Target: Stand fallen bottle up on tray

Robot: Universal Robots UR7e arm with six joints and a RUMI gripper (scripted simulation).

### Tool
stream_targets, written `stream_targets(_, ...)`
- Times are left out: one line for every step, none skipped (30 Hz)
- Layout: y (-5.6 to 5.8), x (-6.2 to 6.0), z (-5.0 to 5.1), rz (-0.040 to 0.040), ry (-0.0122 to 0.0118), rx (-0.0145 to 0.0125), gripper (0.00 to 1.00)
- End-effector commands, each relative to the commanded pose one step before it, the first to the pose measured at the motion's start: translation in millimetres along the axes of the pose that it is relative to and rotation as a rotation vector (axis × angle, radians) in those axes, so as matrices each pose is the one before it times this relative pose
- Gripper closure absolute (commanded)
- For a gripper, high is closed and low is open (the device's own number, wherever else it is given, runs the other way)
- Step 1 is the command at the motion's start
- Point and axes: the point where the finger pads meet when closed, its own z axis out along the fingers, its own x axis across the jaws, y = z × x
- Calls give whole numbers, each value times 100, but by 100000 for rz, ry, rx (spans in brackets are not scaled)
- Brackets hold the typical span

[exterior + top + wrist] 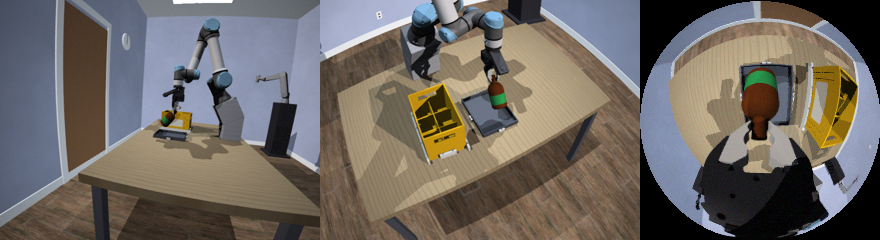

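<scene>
A brown bottle (497, 90) (169, 117) (760, 100) with a green band hangs above the tray, tilted, its neck up and its base lower, pointing away from the arm's base. My gripper (493, 76) (174, 112) (759, 121) is shut on the bottle's neck. The dark grey tray (477, 116) (169, 136) (785, 100) lies flat on the table below the bottle; a gap shows between them in the exterior view. The yellow crate (447, 142) (187, 121) (829, 110) stands upright beside the tray. The neck's top is partly hidden by the fingers.
White strips lie around the crate's foot, with one strip (448, 153) at its front and another (808, 95) on its tray side. A small white block (501, 129) sits against the tray's front edge. The grey robot base (423, 62) (232, 124) stands behind the crate.
</scene>
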Motion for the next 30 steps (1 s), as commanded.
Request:
stream_targets(-43, -21, -35, 0, -59, 128, 100)
stream_targets(0, 0, 0, 0, 0, 0, 100)
stream_targets(0, 0, 0, 0, 0, 0, 100)
stream_targets(0, 0, 0, 0, 0, 0, 100)
stream_targets(0, 0, 0, 0, 0, 0, 100)
stream_targets(0, 0, 0, 0, 0, 0, 100)
stream_targets(0, 0, 0, 0, 0, 0, 100)
stream_targets(0, 0, 0, -9, 0, 0, 100)
stream_targets(0, 0, 0, -61, 0, 0, 100)
stream_targets(0, 0, 0, -154, 0, 0, 100)
stream_targets(-1, 0, 0, -279, 0, 0, 100)
stream_targets(-1, 0, 0, -426, 0, 0, 100)
stream_targets(0, 0, 0, 0, 0, 0, 100)
stream_targets(0, 0, 0, 0, 0, 0, 100)
stream_targets(-1, 0, 0, -587, 0, 0, 100)
stream_targets(-1, 0, 0, -754, 0, 0, 100)
stream_targets(-2, 0, 0, -920, 0, 0, 100)
stream_targets(-2, 0, 0, -1079, 0, 0, 100)
stream_targets(-2, 0, 0, -1225, 0, 0, 100)
stream_targets(-2, 0, 0, -1354, 0, 0, 100)
stream_targets(-1, 0, 0, -1462, 0, 0, 100)
stream_targets(-1, 0, 0, -1545, 0, 0, 100)
stream_targets(-1, 0, 0, -1603, 0, 0, 100)
stream_targets(0, 0, 0, -1631, 0, 0, 100)
stream_targets(0, 0, 0, -1631, 0, 0, 100)
stream_targets(1, 0, 0, -1603, 0, 0, 100)
stream_targets(1, 0, 0, -1546, 0, 0, 100)
stream_targets(1, 0, 0, -1462, 0, 0, 100)
stream_targets(2, 0, 0, -1354, 0, 0, 100)
stream_targets(0, 0, 0, 0, 0, 0, 100)
